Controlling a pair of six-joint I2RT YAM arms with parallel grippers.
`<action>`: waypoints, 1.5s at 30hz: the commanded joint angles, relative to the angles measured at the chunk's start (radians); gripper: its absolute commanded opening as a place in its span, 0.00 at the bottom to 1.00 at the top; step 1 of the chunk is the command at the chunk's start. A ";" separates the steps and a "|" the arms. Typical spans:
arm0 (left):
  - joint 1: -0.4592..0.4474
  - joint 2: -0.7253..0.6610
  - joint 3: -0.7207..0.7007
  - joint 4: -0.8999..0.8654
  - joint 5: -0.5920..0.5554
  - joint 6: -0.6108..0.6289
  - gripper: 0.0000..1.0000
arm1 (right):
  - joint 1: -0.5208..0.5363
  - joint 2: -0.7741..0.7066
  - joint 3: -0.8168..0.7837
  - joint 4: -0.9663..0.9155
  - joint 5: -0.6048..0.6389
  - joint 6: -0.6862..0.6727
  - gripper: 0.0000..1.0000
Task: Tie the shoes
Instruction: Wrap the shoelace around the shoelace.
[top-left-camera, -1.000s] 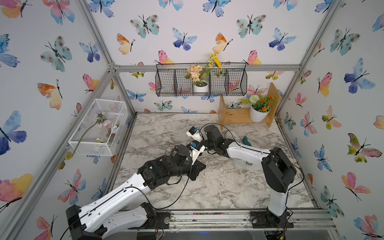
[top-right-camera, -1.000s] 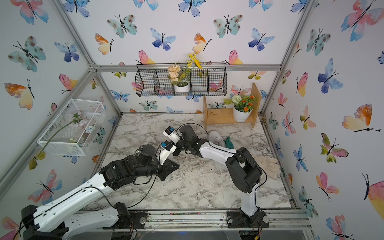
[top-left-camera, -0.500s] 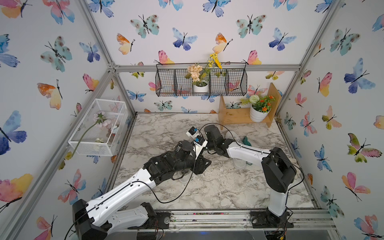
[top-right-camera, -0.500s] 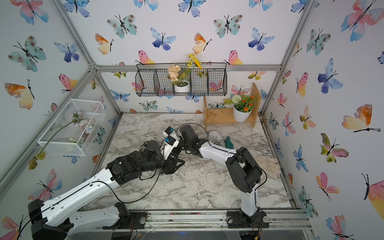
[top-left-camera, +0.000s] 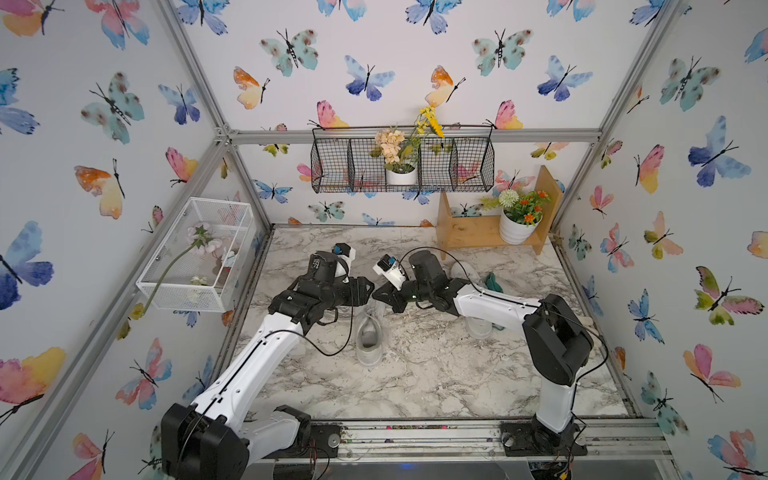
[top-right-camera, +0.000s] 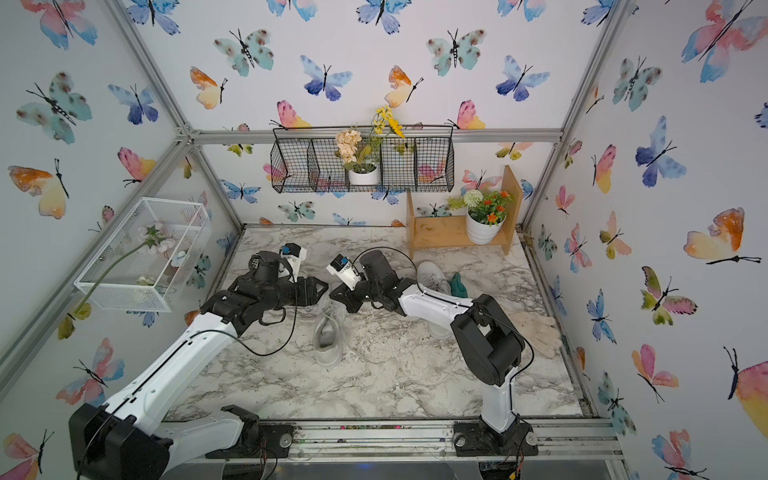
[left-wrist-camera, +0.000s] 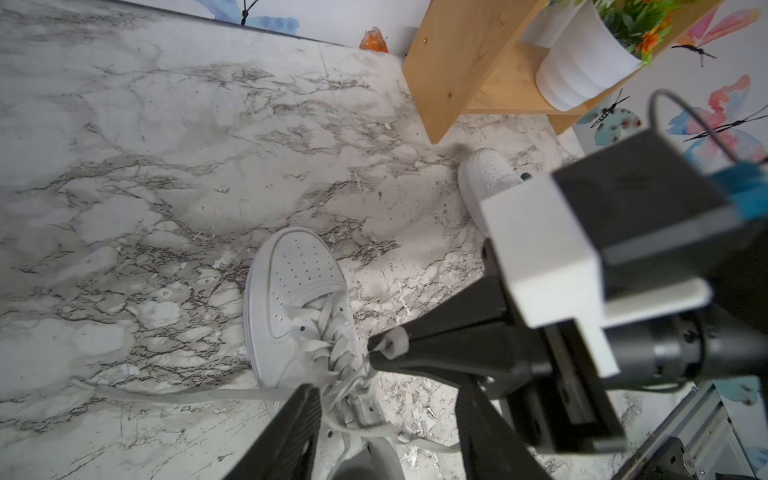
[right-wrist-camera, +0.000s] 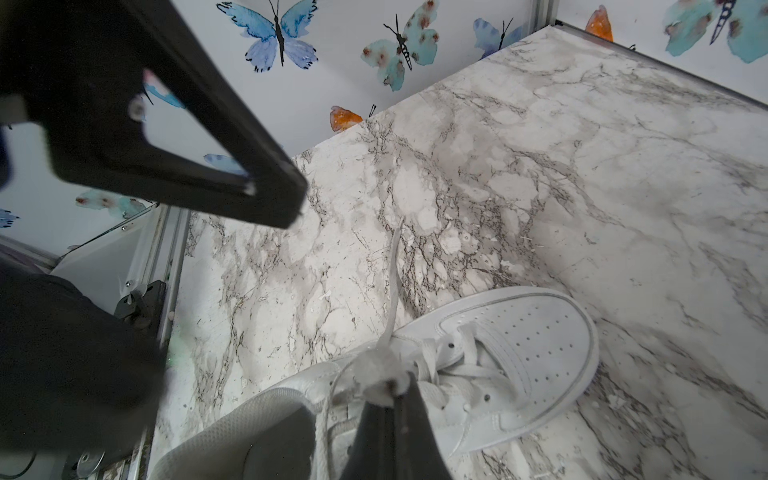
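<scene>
Butterfly-papered walls box in a marble tabletop (top-left-camera: 436, 374). Near its middle lies one white shoe (top-left-camera: 369, 336), heel toward the front rail and toe toward the back wall. The right tool (right-wrist-camera: 388, 388) is pressed together on a lace strand (left-wrist-camera: 358, 374) just above the shoe's tongue. The left tool (left-wrist-camera: 384, 399) has its fingers apart astride the laced throat, gripping nothing. A loose lace (left-wrist-camera: 166, 392) trails flat across the marble toward the left wall. In both top views the two black wrists meet over the shoe's front and hide its toe, and the left arm's cable (top-left-camera: 328, 355) sags just beside the heel. The other shoe (top-right-camera: 432, 276) lies farther back, partly behind the right arm, with a teal glove (top-right-camera: 458, 284) just beside it. Near them a wooden shelf (top-left-camera: 469, 239) carries a potted plant (top-left-camera: 517, 228), and a beige glove (top-right-camera: 538, 330) lies by the right wall.
</scene>
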 joint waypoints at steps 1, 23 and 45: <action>0.002 0.076 0.058 -0.024 0.072 0.020 0.53 | -0.002 -0.020 -0.010 0.017 -0.029 -0.016 0.02; 0.002 0.071 0.017 0.022 0.022 0.000 0.00 | -0.048 -0.145 -0.134 -0.031 0.021 -0.078 0.45; 0.007 0.051 -0.007 0.030 0.011 -0.008 0.00 | -0.065 0.053 -0.287 0.156 -0.312 -0.128 0.41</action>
